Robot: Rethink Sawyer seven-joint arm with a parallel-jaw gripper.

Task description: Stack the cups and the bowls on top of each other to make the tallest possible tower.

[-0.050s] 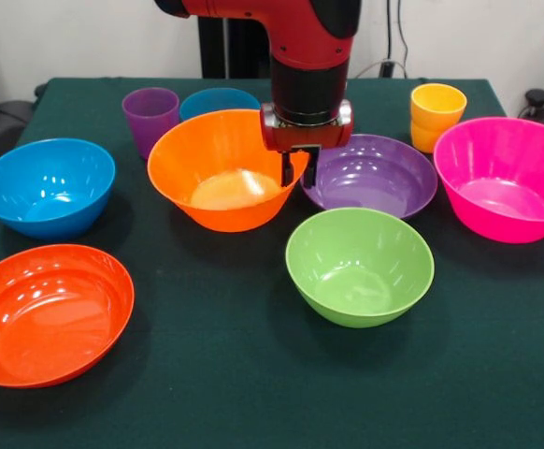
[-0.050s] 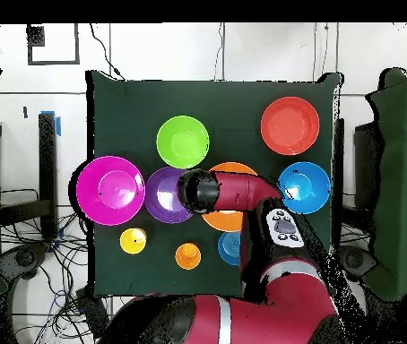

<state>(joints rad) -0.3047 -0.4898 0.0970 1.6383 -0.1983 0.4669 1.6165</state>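
Bowls: all separate on the green table (image 1: 253, 393), none nested, no tower
Large orange bowl (image 1: 218, 168): centre, tilted, its right rim raised
Gripper (image 1: 297, 166): down on that right rim, fingers straddling the rim and pinching it
Purple bowl (image 1: 370, 175): just right of the gripper, behind the green bowl (image 1: 359, 266)
Large pink bowl (image 1: 506, 178): far right in the front view
Blue bowl (image 1: 48, 185): left side, well apart from the orange one
Shallow red-orange bowl (image 1: 48, 313): front left corner
Small blue bowl (image 1: 219, 100): behind the orange bowl, beside the purple cup (image 1: 150, 117)
Yellow cup (image 1: 437, 105): sits on another yellow cup (image 1: 424, 138), back right
Arm (image 2: 243, 193): crosses above the orange bowl in the overhead view
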